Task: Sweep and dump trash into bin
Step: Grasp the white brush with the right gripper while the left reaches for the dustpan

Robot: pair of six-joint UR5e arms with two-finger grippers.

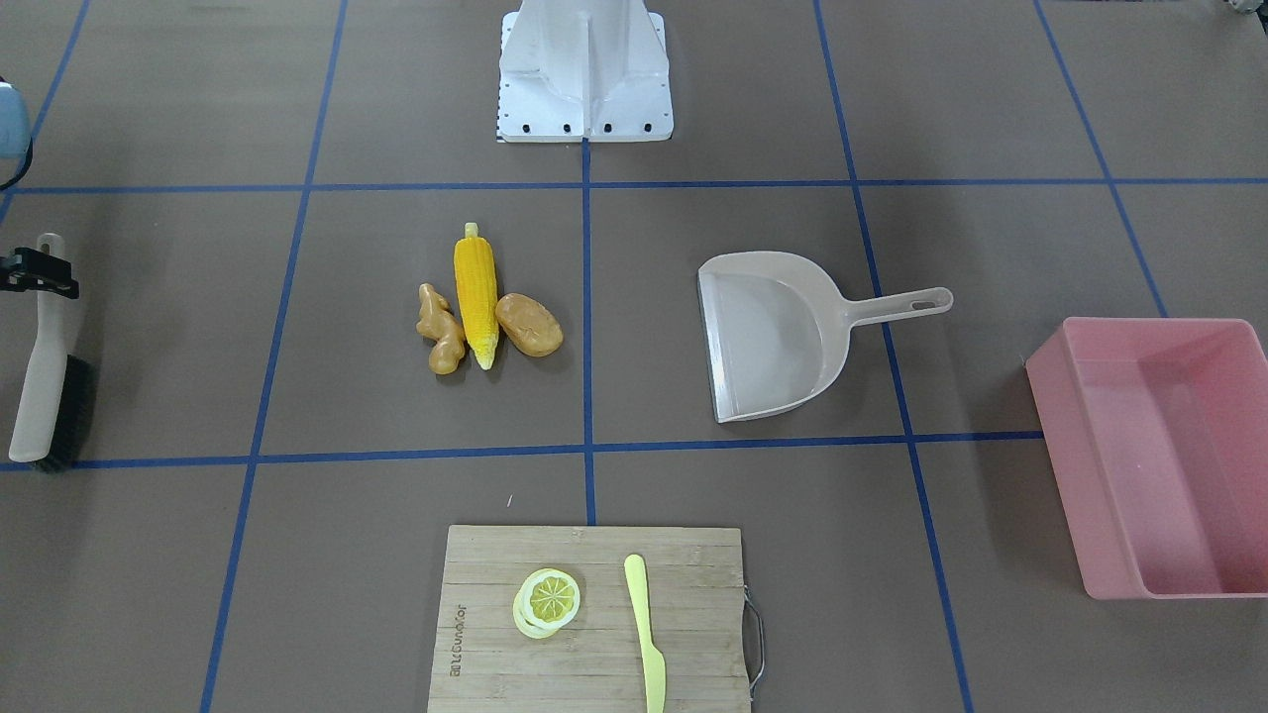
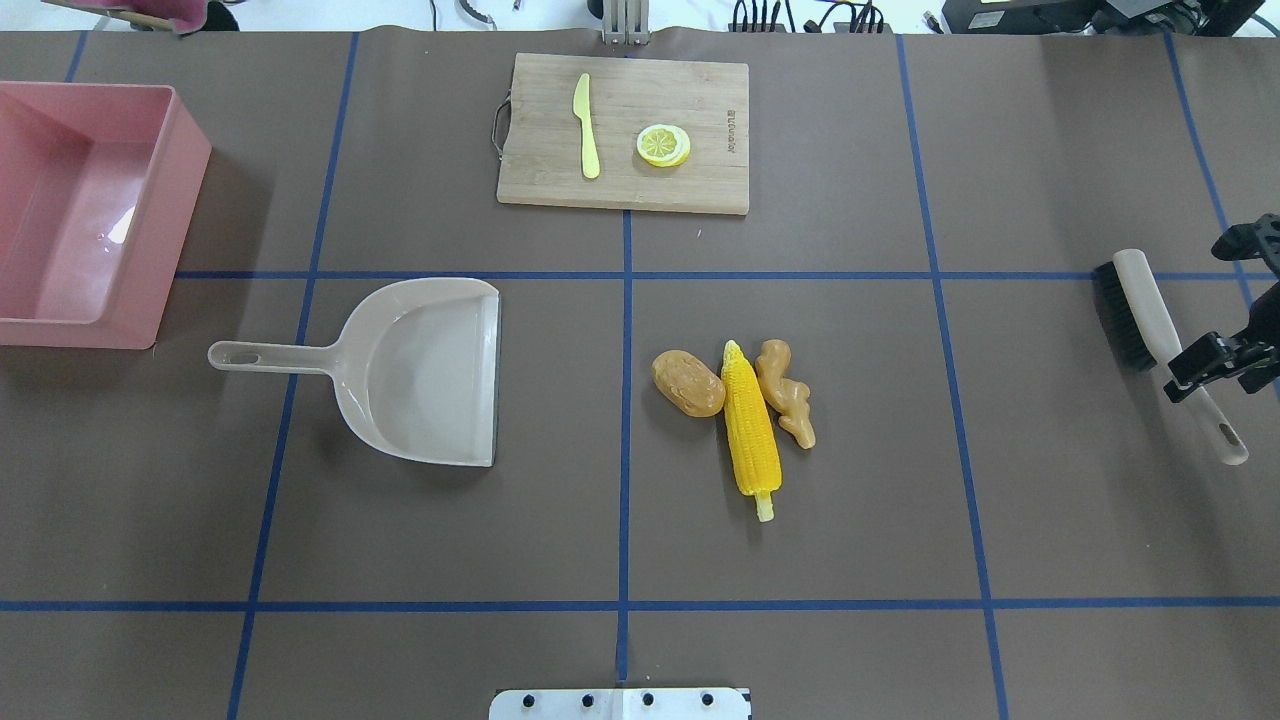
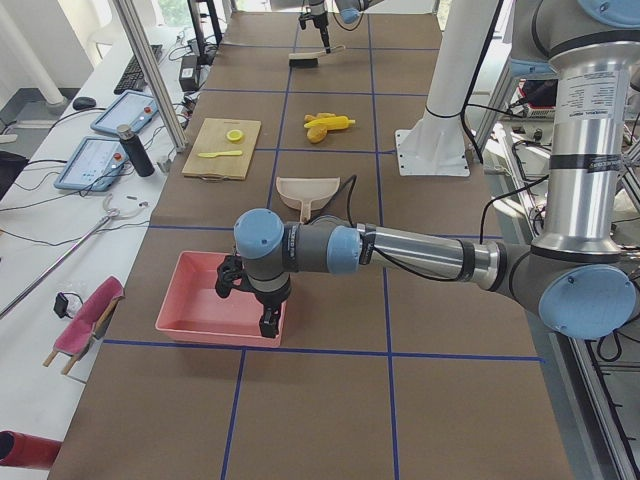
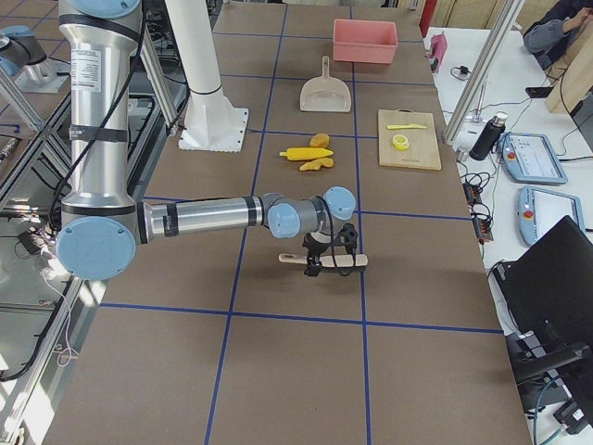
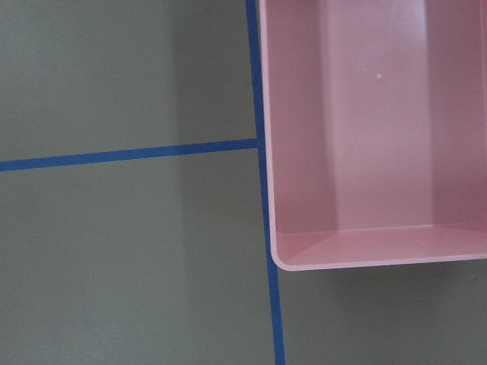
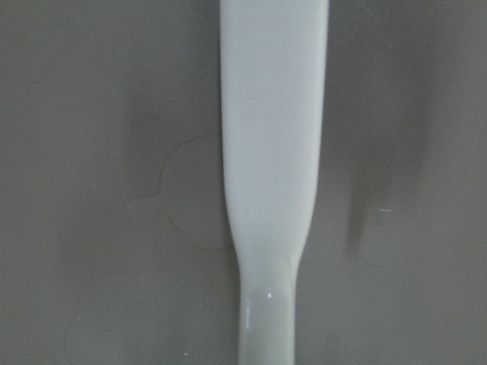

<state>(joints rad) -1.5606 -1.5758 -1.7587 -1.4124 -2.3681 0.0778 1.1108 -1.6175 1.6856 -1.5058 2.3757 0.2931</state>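
The yellow corn cob (image 2: 750,430), the tan ginger root (image 2: 785,390) and the brown potato (image 2: 688,383) lie side by side, touching, right of the table's centre. The pink bin (image 2: 60,330) stands at the far left, with nothing visible in it, and also shows in the left wrist view (image 5: 365,255). My right gripper (image 2: 1200,315) is open over the white handle of a brush (image 2: 1150,310) at the right edge. My left gripper (image 3: 247,305) hangs over the bin's near corner. It shows only in the exterior left view, and it is open.
A beige dustpan (image 2: 420,370) lies between the bin and the toy foods, its mouth facing them. A wooden cutting board (image 2: 625,185) at the far middle carries lemon slices (image 2: 663,145) and a pale yellow knife (image 2: 585,125). The robot's base plate (image 2: 620,703) is at the near edge.
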